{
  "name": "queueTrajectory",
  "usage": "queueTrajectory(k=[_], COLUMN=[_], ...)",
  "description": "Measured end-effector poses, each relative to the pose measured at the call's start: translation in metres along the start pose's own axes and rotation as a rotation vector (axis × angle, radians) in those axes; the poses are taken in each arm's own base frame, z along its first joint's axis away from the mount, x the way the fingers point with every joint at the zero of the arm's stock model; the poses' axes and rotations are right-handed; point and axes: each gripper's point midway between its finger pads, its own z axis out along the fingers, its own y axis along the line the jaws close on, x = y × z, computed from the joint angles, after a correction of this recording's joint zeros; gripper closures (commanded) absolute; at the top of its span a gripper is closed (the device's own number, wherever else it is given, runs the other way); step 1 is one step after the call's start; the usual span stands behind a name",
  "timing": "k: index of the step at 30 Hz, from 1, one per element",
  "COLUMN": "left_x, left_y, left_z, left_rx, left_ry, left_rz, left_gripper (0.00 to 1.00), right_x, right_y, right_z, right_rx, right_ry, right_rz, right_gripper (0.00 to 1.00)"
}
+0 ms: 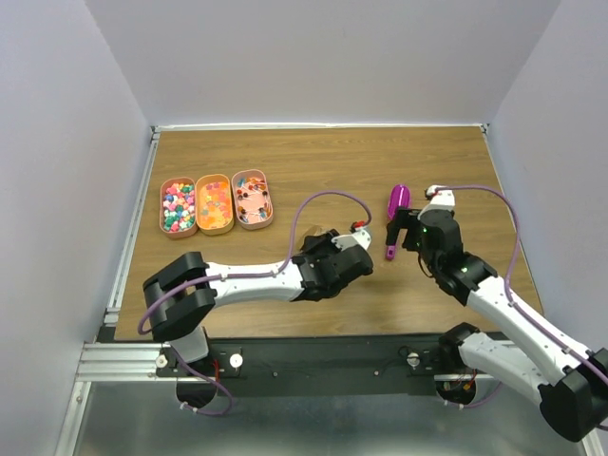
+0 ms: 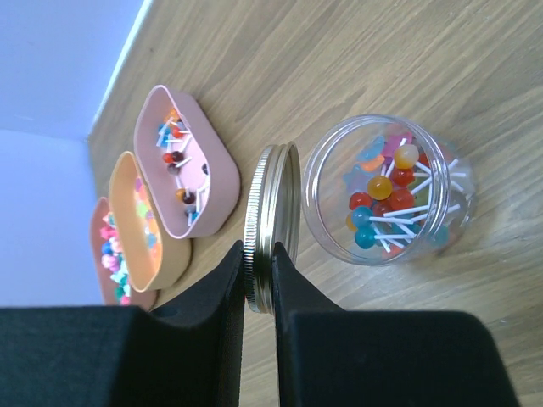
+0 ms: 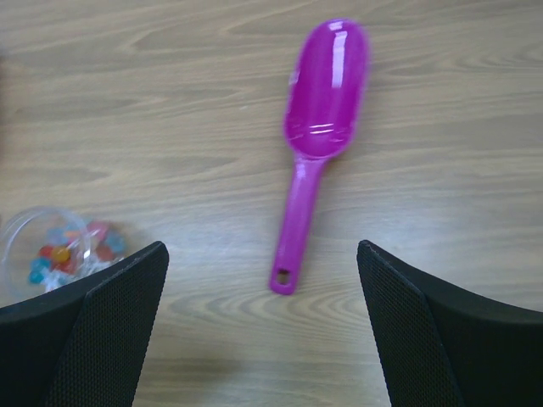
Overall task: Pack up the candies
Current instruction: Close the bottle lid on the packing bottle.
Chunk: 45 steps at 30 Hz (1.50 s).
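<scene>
Candies, tiny multicoloured, in clear jar; left gripper pinches ribbed metal lid; right gripper gapes over glossy magenta scoop

**Q:** Fig. 1, all three views: which texts, labels, brand marks, numbers or signs are legible, and on what does each stand?

**A:** None can be read in any view.
</scene>
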Motion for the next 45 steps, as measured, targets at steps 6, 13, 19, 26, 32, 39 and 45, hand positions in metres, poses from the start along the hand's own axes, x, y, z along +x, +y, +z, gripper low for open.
queueTrajectory(k=[6,13,19,26,32,39,45], left_x=[-0.009,-0.014,-0.011,-0.011,-0.01,-0.026,-0.024], left_y=[-0.005,-0.011,-0.015,-0.02,-0.021,-0.026,-0.04], left_z=[-0.004,-0.002,0.005,0.011,0.013,0.007,0.008], left_rx=[-0.06,-0.118,-0.159,-0.19,-0.208,-0.216,-0.211], left_ry=[-0.015,-0.019,-0.005,0.001,0.008,-0.02,-0.017], left_rz=[0.095,0.195,0.283,0.346,0.38,0.364,0.382], left_gripper=[1.0,1.0,1.0,1.0,1.0,1.0,1.0], right_x=[-0.012,-0.026,-0.028,-0.025,-0.027,-0.03,-0.034], right_y=[-0.043,-0.071,-0.077,-0.077,-0.078,-0.081,-0.084], right_z=[-0.01,-0.03,-0.036,-0.035,-0.037,-0.041,-0.045], right_rx=[0.19,0.312,0.332,0.336,0.34,0.352,0.359], right_ry=[-0.058,-0.153,-0.177,-0.168,-0.175,-0.196,-0.218], right_rz=[0.078,0.149,0.165,0.16,0.164,0.175,0.186], right_gripper=[0.03,0.04,0.03,0.03,0.03,0.03,0.03])
